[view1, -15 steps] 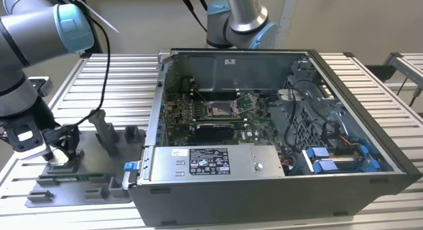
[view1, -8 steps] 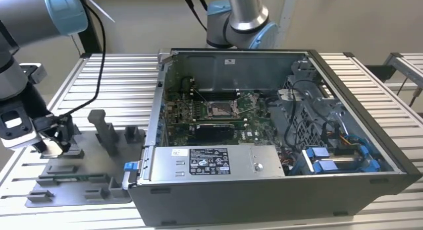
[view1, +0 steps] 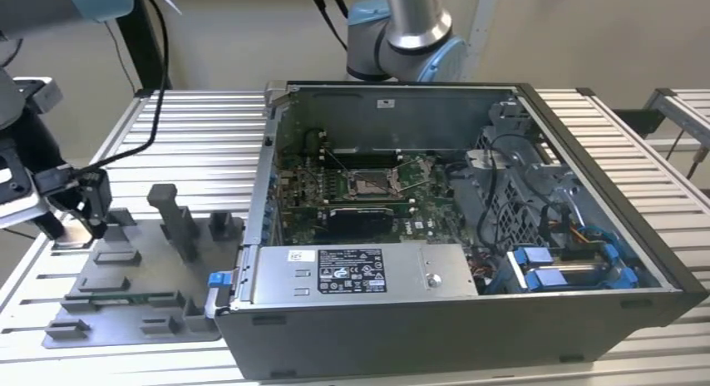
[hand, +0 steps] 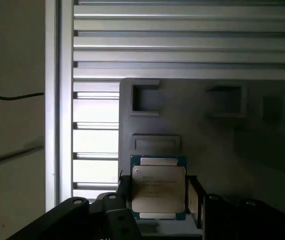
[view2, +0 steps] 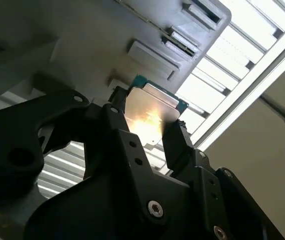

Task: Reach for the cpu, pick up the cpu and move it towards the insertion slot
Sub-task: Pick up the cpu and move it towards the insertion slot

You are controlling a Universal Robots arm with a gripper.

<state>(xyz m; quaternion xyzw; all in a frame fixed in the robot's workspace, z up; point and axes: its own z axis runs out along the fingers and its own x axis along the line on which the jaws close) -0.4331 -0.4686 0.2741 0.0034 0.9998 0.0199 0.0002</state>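
Pickup looks to be the step in hand: the claw (view2: 149,114) is clamped, as far as I can judge, on two opposite edges of the chip (hand: 158,191), whose pale silver face shows in both wrist views. Whether the chip is clear of its seat I cannot tell; the grey tray (hand: 222,145) lies close to it, at the exterior view's left on the slatted worktop (view1: 199,136). Farther off stands the open computer case (view1: 577,311), with the socket (view1: 367,184) well apart inside on the green board (view1: 302,186). Getting there calls for a level carry, up over the case wall.
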